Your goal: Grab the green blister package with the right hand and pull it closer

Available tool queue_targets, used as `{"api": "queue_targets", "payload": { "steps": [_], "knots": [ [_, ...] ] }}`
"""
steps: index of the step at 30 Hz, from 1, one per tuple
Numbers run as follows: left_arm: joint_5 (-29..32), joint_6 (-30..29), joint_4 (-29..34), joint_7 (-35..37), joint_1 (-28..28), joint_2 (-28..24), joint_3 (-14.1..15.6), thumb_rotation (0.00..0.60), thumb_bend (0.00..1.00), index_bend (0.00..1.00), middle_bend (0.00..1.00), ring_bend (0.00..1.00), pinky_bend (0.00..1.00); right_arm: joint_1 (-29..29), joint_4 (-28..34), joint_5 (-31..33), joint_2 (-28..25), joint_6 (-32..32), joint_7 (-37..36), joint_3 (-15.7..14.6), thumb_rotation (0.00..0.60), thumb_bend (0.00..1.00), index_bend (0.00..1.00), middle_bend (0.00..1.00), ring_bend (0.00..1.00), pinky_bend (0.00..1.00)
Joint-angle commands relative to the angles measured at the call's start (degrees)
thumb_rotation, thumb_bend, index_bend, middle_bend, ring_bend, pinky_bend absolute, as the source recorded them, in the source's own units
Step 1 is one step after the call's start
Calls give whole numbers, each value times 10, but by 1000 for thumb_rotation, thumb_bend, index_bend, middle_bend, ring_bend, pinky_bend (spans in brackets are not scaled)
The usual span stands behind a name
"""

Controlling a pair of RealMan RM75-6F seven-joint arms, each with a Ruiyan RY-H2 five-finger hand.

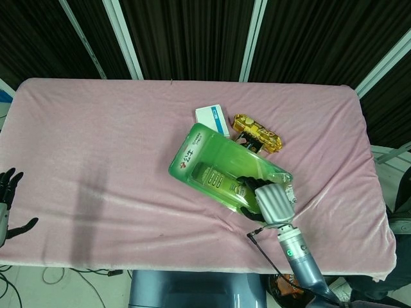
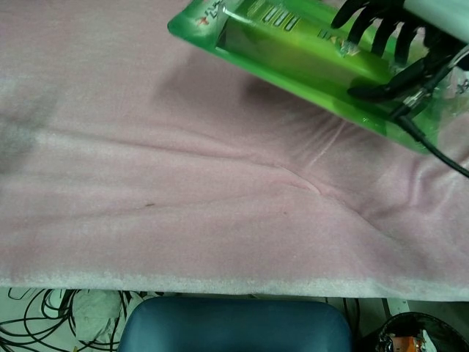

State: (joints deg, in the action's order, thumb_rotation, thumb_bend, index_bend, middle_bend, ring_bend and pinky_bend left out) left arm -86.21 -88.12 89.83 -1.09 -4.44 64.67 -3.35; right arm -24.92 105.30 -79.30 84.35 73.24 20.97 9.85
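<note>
Dark fingers (image 2: 381, 22) of the right hand (image 1: 273, 200) curl over the near right end of the green blister package (image 1: 221, 168), with the thumb closing from the side, so the package is gripped between them (the black cable from the wrist trails off below that end in the chest view). The package is lifted off the pink cloth (image 1: 115, 141) that covers the bench; its shadow falls on the cloth beneath it in the chest view, and it slants from the hand up and away to the left. In the head view its far edge overlaps part of the white and blue box (image 1: 210, 116) and hides most of the small dark packet that lies beside the gold snack wrapper (image 1: 260, 132), which sits just beyond the package's right part. Well to the left of the package, at the picture's left edge near the bench's front, the left hand (image 1: 8, 196) hangs with its dark fingers spread apart and nothing in them.
</note>
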Motion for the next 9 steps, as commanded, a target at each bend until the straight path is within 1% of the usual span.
{"api": "queue_targets", "payload": {
  "steps": [1, 5, 9],
  "knots": [
    [-3, -1, -1, -1, 0, 1, 1, 600, 0, 0, 0, 0, 0, 32, 28, -36, -46, 37, -45, -16, 600, 549, 758, 662, 645, 721],
    [-10, -2, 0, -6, 1, 3, 5, 600, 0, 0, 0, 0, 0, 66, 42, -85, -94, 75, -98, -47, 600, 550, 758, 660, 643, 721],
    [-20, -3, 0, -18, 1, 6, 11, 600, 0, 0, 0, 0, 0, 82, 53, -123, -127, 93, -135, -68, 600, 549, 757, 660, 643, 721]
  ]
}}
